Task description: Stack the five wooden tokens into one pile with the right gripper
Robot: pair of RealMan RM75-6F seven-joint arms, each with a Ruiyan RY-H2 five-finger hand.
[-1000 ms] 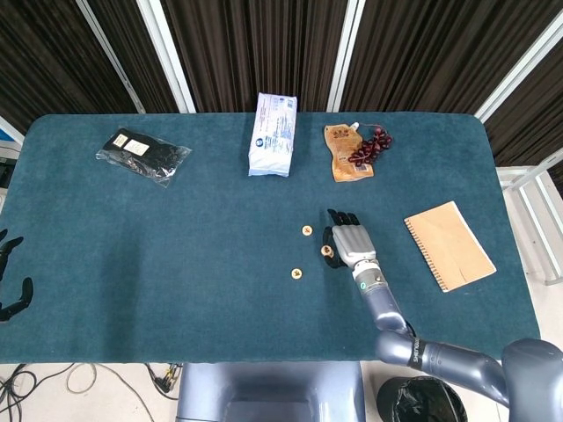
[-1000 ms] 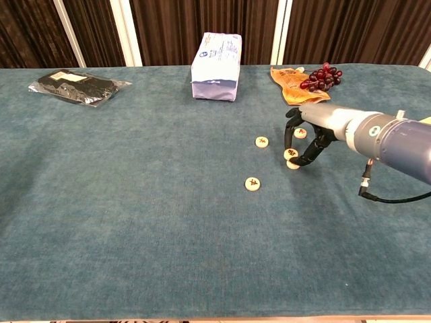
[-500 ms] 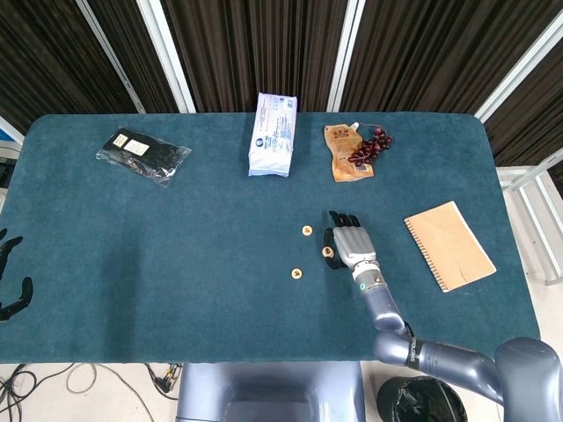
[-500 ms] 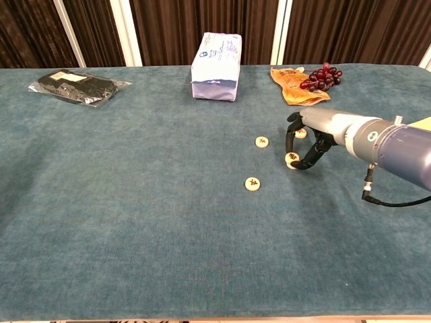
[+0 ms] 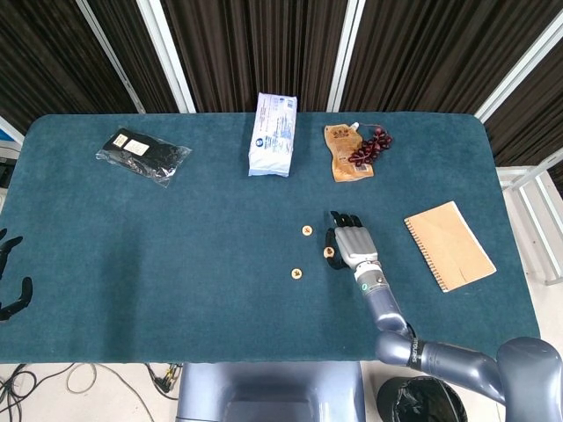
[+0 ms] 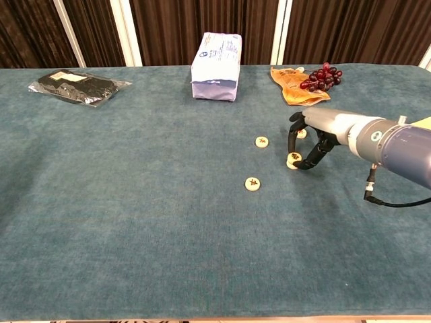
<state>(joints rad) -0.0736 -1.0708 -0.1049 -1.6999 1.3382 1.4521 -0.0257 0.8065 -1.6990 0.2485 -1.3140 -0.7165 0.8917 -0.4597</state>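
So we've got the right hand [image 6: 311, 140] arched over a small pile [image 6: 293, 160] of tokens, dark fingertips [image 6: 304, 165] curled down around it and touching its sides. Another token [image 6: 301, 133] peeks out just behind the hand. Two more sit loose on the table [image 6: 135, 202]: one [image 6: 262, 141] to the left of the pile, one [image 6: 252, 184] nearer us. The left hand [image 5: 10, 280] hangs off the table's edge, fingers apart, holding nothing.

right hand [image 5: 354, 245]: my silver-grey back plate, black fingers [image 6: 297, 137]
wrist: grey cuff with a small green light
forearm: smooth blue-grey tube, thin black cable looping beneath
left hand [image 5: 10, 280]: black, at frame edge
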